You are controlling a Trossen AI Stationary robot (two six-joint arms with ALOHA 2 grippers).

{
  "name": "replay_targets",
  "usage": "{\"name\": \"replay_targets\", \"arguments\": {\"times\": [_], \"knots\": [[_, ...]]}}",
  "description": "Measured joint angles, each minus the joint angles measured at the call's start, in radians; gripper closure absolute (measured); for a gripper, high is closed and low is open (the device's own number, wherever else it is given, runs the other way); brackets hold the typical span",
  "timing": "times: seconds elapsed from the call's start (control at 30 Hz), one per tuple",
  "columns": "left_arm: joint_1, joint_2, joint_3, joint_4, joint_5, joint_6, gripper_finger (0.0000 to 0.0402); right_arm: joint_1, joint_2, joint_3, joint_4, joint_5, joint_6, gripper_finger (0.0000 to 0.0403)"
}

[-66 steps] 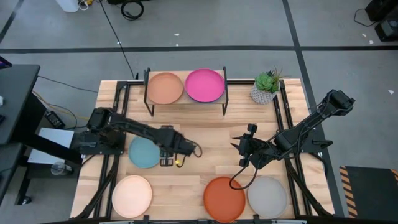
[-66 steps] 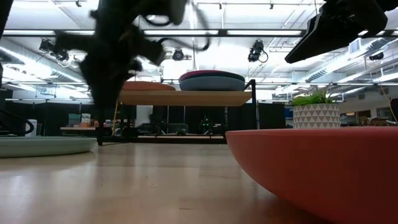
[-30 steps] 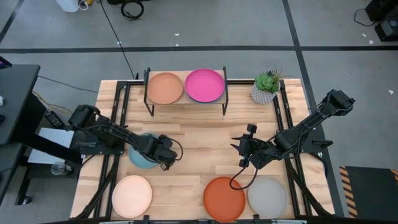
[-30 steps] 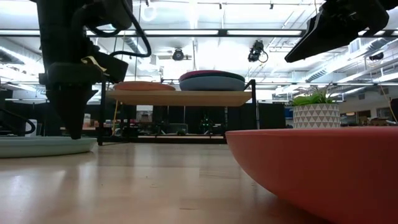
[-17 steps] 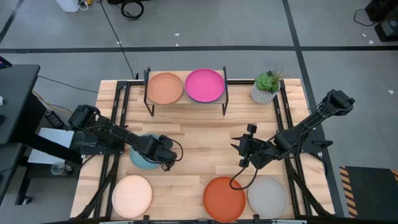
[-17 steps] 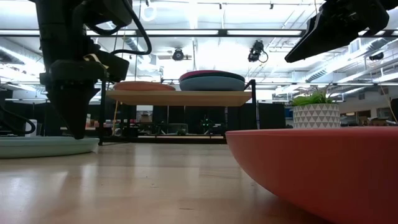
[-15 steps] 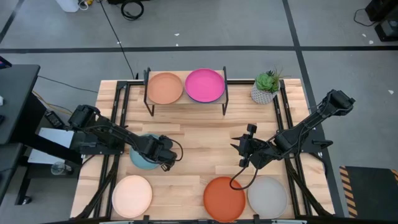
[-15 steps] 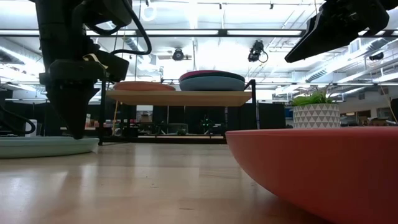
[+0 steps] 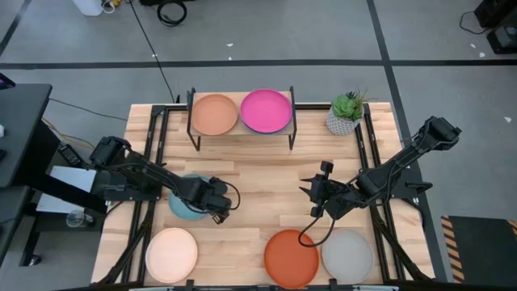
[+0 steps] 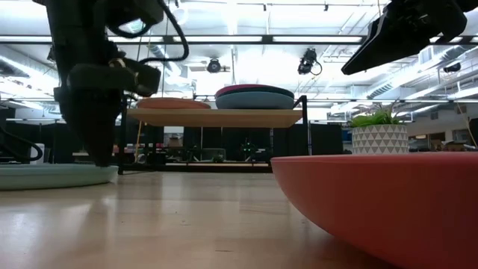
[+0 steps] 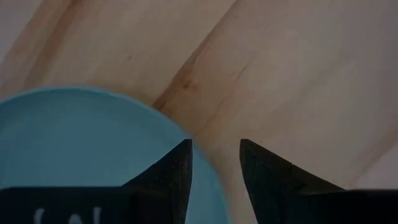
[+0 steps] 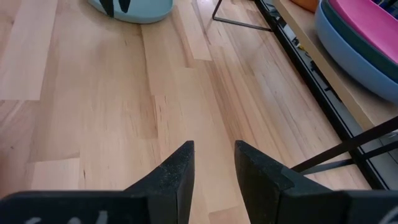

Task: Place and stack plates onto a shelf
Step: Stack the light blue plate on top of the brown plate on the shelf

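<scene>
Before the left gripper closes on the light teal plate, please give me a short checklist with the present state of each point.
1. Left gripper straddles the rim of the light teal plate: ok.
2. Its fingers are open: ok.
3. Gripper low enough to grip: ok, low view shows it at plate level.
4. Shelf has stacking room: ok, tan plate and pink plate on top.
5. Right gripper waits apart, mid-table: ok.

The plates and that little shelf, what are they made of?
The orange plate and light teal plate look like matte plastic or melamine: flat, even colour, soft sheen, though glazed ceramic is possible. The shelf has a pale, seemingly wooden top on thin black legs, probably metal.
</scene>
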Motion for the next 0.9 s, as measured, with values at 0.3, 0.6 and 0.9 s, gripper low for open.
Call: {"name": "replay_targets", "arguments": {"times": [0.3,0.6,0.9], "knots": [[0.000,0.077,-0.001,-0.017,0.010,0.002,0.0260,0.000,0.000,0.001,0.016,-0.009,-0.017,0.0282],[-0.004,0.087,0.023,-0.010,0.025,0.054,0.0333,0.000,0.000,0.001,0.018,-0.010,-0.021,0.0282],[-0.053,0.087,0.269,-0.096,0.041,0.321,0.0378,0.000,0.000,0.001,0.018,-0.013,-0.021,0.0282]]}}
